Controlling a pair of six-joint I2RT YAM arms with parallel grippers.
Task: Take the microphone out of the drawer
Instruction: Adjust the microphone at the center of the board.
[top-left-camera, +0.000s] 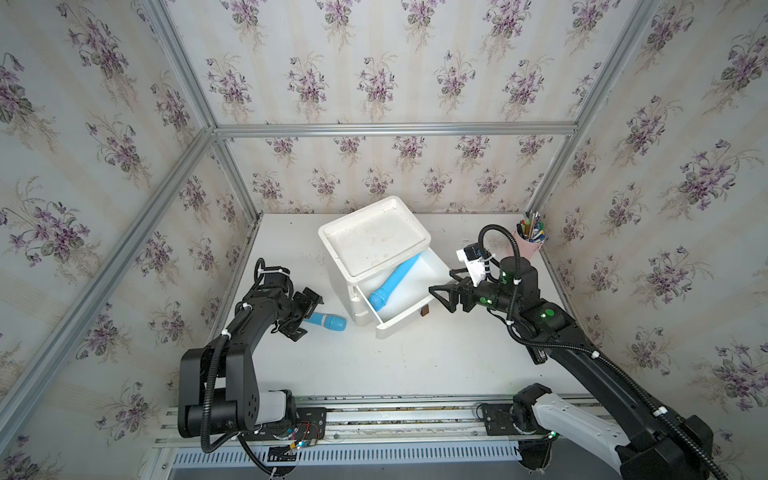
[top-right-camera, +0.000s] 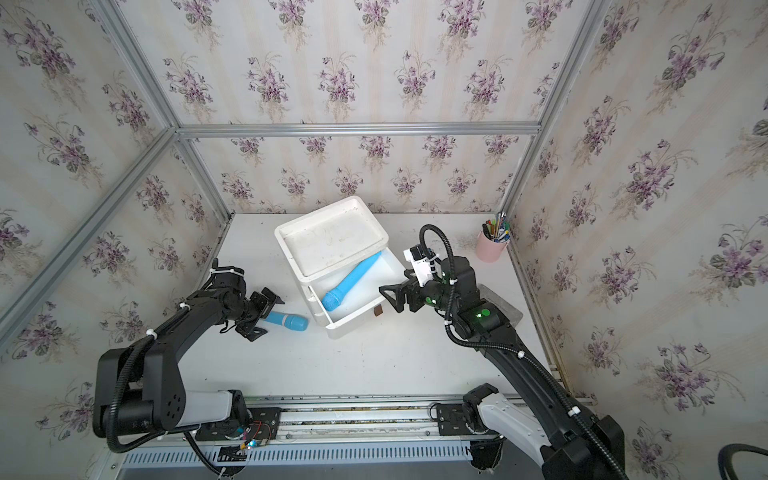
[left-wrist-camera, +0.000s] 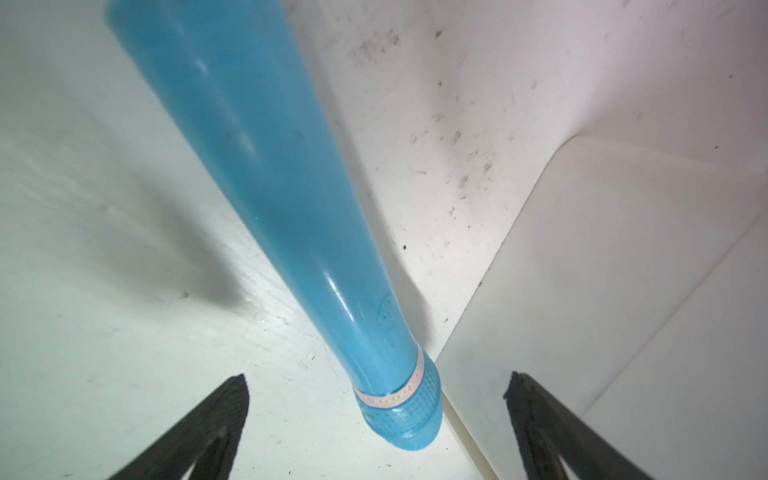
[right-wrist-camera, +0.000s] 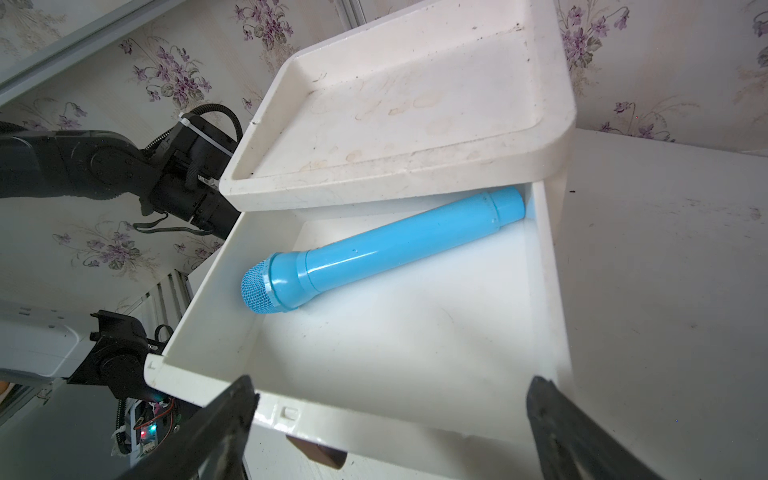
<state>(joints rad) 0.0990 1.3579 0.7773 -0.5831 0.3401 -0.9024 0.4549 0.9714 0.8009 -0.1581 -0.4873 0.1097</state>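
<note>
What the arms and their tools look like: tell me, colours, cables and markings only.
Both the left arm and right arm are black with a white shell near the base. A ribbed black cable hose runs along each, fixed by white zip ties. The right arm shows green lights. The left tool and right tool have black, triangular open-frame fingers.

You had on record: one round pink cup (top-left-camera: 528, 248), upright at the far right corner of the flat white tabletop (top-left-camera: 415, 365), packed with assorted coloured pens (top-left-camera: 532, 226). Purple-flowered wallpaper panels (top-left-camera: 374, 79) stood on three sides, and silver aluminium frame bars (top-left-camera: 395, 130) edged them.
</note>
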